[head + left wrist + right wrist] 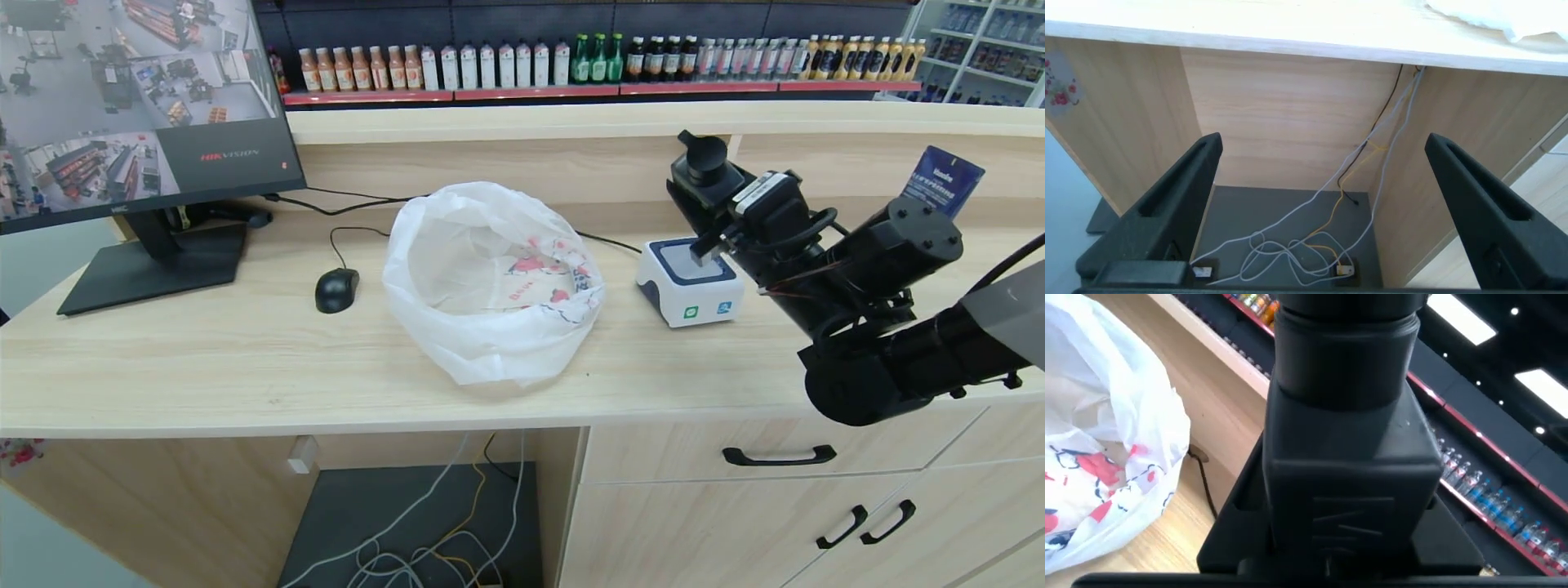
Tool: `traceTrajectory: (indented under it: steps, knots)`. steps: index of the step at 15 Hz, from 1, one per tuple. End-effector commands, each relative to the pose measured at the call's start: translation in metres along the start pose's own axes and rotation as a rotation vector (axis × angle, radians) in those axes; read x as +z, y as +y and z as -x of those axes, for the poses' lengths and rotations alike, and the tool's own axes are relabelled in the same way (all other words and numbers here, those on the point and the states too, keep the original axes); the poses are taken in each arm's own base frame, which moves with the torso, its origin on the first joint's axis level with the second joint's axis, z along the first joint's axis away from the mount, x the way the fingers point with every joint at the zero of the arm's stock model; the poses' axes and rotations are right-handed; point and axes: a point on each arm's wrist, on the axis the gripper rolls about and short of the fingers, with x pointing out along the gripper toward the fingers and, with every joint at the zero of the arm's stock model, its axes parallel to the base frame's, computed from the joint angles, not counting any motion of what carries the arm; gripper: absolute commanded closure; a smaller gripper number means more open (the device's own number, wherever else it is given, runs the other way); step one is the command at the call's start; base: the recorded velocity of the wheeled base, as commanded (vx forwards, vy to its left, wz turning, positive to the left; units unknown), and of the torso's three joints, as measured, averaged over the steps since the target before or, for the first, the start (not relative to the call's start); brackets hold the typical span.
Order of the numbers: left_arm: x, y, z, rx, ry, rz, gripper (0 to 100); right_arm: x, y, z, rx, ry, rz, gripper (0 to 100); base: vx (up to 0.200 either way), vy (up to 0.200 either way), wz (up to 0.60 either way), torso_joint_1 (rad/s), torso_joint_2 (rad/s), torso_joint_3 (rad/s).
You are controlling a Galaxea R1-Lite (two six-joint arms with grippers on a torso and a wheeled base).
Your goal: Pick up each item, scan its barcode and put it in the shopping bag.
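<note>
My right gripper (712, 194) is shut on a black bottle (704, 167) with a round cap and a square body. It holds the bottle just above and behind the white scanner (691, 283) on the counter. In the right wrist view the black bottle (1343, 433) stands close between the right gripper (1339, 543) fingers. The white shopping bag (490, 278) lies open on the counter left of the scanner; its red-printed edge (1102, 457) shows beside the bottle. My left gripper (1323, 212) hangs open with nothing in it, below the counter top, facing the cable recess.
A monitor (139, 98) stands at the counter's left, with a black mouse (336, 289) between it and the bag. A blue card (943, 180) stands at the right rear. A raised ledge (653, 122) runs behind. Drawers (775, 457) and loose cables (1306, 245) lie under the counter.
</note>
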Motion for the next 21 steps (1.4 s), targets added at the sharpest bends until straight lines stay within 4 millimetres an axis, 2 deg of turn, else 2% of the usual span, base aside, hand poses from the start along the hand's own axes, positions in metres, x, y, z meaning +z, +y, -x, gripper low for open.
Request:
traceTrajectory:
  steps: [1, 5, 18, 21]
  knots:
    - [0.000, 0.000, 0.000, 0.001, 0.000, 0.001, 0, -0.008, 0.003, -0.002, 0.010, 0.001, 0.002, 100, 0.000, 0.000, 0.00, 0.000, 0.00, 0.000]
    - [0.000, 0.000, 0.000, 0.001, 0.000, 0.001, 0, -0.017, 0.013, 0.001, 0.049, 0.012, 0.016, 100, 0.000, 0.000, 0.00, 0.000, 0.00, 0.000]
    - [0.000, 0.000, 0.000, 0.001, 0.000, 0.001, 0, -0.034, 0.021, 0.012, 0.101, 0.050, 0.048, 100, 0.000, 0.000, 0.00, 0.000, 0.00, 0.000]
    - [0.000, 0.000, 0.000, 0.001, 0.000, -0.001, 0, -0.042, 0.015, 0.016, 0.092, 0.069, 0.059, 100, 0.000, 0.000, 0.00, 0.000, 0.00, 0.000]
